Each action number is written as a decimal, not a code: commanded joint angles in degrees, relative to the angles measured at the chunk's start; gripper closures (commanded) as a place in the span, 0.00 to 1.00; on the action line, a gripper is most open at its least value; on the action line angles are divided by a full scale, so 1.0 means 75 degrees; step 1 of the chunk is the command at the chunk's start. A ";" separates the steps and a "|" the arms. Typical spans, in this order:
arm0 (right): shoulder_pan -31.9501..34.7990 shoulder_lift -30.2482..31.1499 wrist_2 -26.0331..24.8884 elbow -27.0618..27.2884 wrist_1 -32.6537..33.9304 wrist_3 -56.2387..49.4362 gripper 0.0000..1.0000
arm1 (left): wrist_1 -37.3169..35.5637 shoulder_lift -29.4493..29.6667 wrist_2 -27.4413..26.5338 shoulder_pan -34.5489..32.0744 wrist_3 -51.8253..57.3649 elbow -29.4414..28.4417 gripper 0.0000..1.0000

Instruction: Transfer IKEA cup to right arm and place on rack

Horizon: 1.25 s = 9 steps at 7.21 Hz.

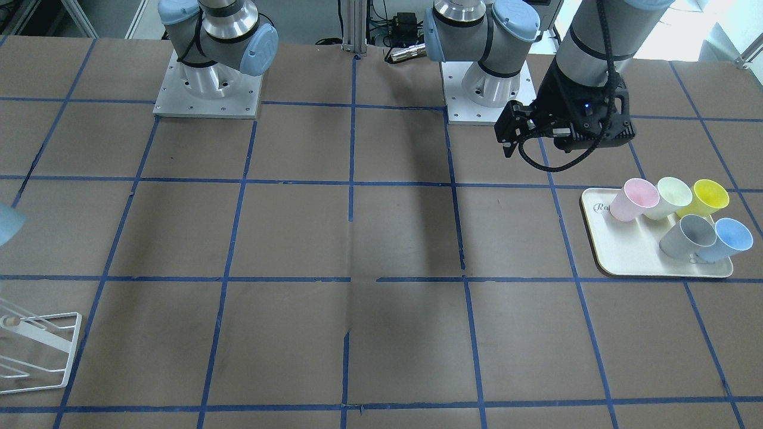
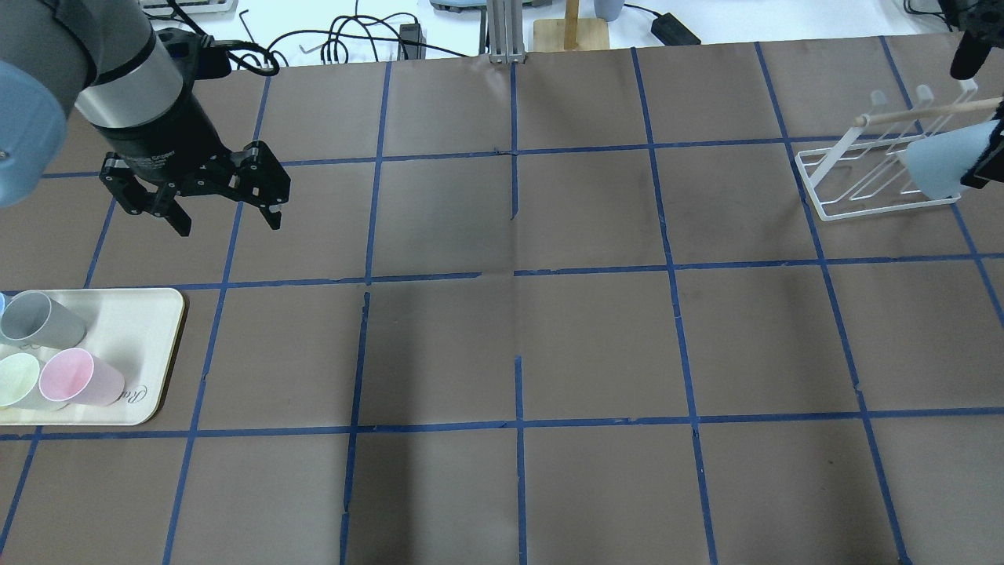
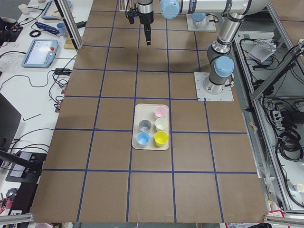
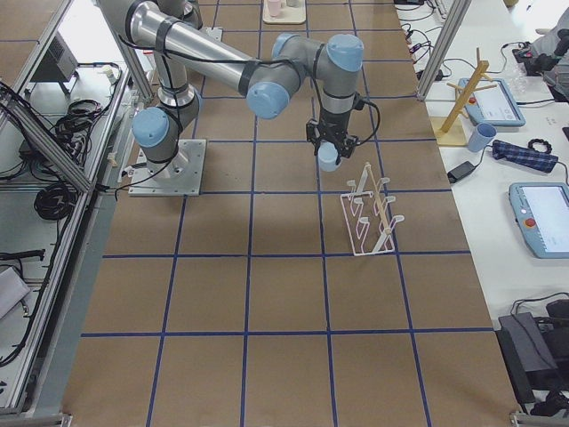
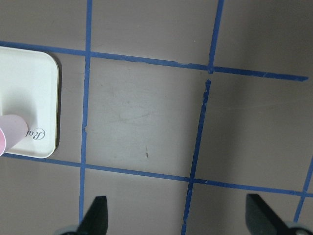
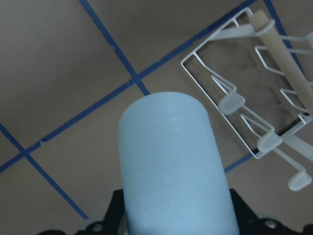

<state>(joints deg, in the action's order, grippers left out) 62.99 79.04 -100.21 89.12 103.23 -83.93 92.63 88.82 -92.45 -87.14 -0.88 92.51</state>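
right hand (image 4: 329, 144) clamped on ikea cup (image 6: 171, 161) near rack (image 4: 372, 221); left hand (image 2: 228, 225) spread apart.

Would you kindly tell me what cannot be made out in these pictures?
- Fingers of the right gripper: in the right wrist view, hidden behind the pale sky-blue plastic tumbler; in the overhead view, cut by the right edge.
- White wire rack: in the front-facing view, cut by the left edge.
- Yellow plastic cup: in the overhead view, beyond the left edge that crops the cream rounded tray.

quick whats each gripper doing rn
Left gripper: open, empty.
Right gripper: closed, holding the blue cup.
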 commanded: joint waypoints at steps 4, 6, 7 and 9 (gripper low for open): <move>0.1138 -0.0870 -0.1307 -0.0164 0.0872 0.0679 0.70 | -0.0186 -0.0030 0.0490 -0.0030 0.0188 0.0064 0.00; 0.1140 -0.0871 -0.1731 -0.0141 0.0837 0.0679 0.70 | -0.0198 -0.0030 0.0490 -0.0007 0.0188 0.0076 0.00; 0.1140 -0.0929 -0.1976 -0.0083 0.1290 0.0679 0.69 | -0.0198 -0.0030 0.0502 0.0016 0.0199 0.0065 0.00; 0.1140 -0.1280 -0.2190 -0.0070 0.1913 0.0399 0.69 | -0.0210 -0.0042 0.0537 0.0017 0.0199 0.0064 0.00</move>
<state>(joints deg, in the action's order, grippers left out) 71.53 70.91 -115.71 88.47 114.72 -79.87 91.09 88.54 -88.55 -87.05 0.60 93.00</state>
